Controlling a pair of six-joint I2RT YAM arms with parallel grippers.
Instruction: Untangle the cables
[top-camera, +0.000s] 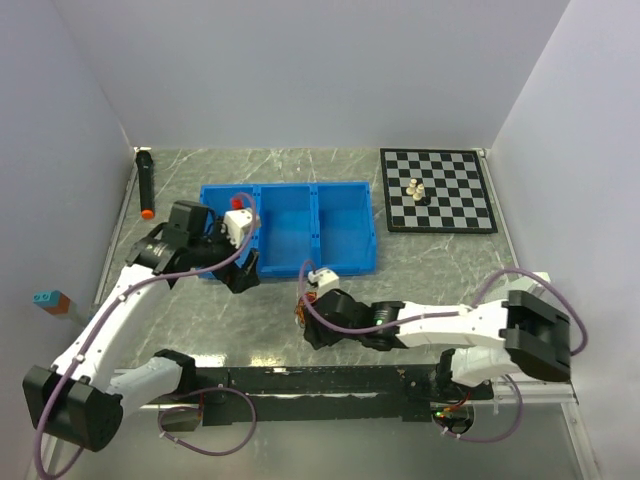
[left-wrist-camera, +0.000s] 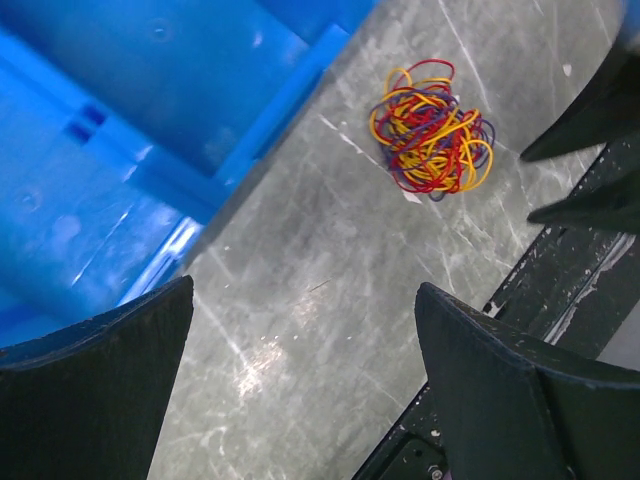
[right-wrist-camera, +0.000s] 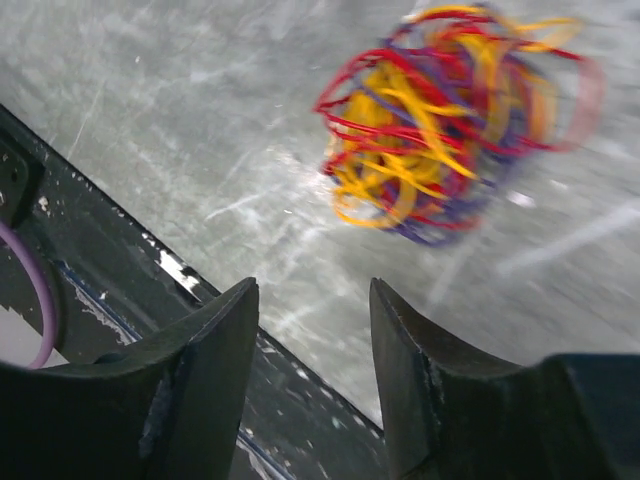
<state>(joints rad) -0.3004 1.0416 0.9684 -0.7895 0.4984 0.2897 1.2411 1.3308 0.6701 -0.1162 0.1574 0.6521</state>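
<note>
- We note a small tangle of red, yellow-orange and dark purple curly cables (left-wrist-camera: 432, 128) lying on the grey marbled desk (left-wrist-camera: 320, 300), near the blue plastic compartment tray (left-wrist-camera: 120, 150) but apart from it.
- On the left gripper (left-wrist-camera: 300, 385) the jaws stand wide, with nothing between them.
- On the right gripper (right-wrist-camera: 312, 370) the jaws are parted narrowly and empty; the tangle sits just beyond the tips, not touching.

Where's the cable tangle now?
The cables lie loose on the table, upper right in the left wrist view, beside the blue bin, before the right end effector.
</note>
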